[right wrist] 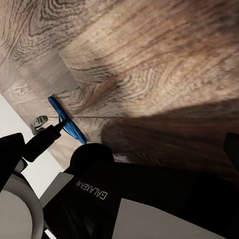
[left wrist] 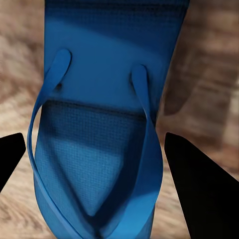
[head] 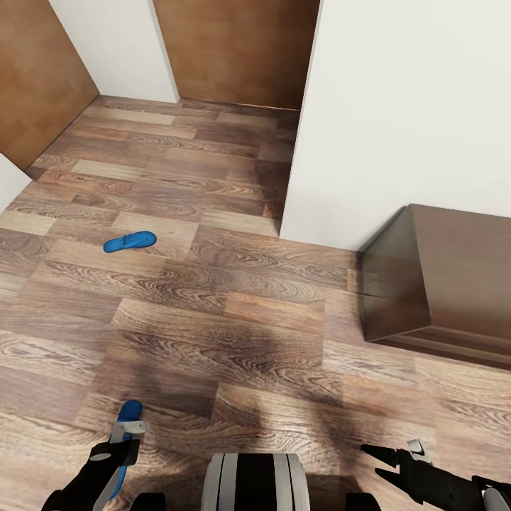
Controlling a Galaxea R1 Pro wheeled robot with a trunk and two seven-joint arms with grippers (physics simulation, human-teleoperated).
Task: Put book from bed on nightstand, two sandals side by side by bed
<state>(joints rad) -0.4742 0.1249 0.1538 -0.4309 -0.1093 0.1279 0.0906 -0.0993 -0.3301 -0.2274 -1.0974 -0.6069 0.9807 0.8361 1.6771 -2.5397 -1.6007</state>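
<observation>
One blue sandal [head: 130,242] lies flat on the wood-plank floor [head: 234,333], out to the left ahead of me. The second blue sandal [head: 130,410] is off the floor in my left gripper [head: 124,436], which is shut on it. In the left wrist view this sandal [left wrist: 99,99] shows strap side up, with a black finger [left wrist: 199,194] against each long edge. The right wrist view catches the same sandal [right wrist: 65,119] edge-on above the floor. My right gripper [head: 374,458] hangs open and empty, low on the right. The book and the bed are out of view.
A dark brown wooden cabinet [head: 447,284] stands against a white wall [head: 404,113] on the right. Brown door panels [head: 241,50] close the far end, and another [head: 35,78] is on the left. Open floor lies between me and the lying sandal.
</observation>
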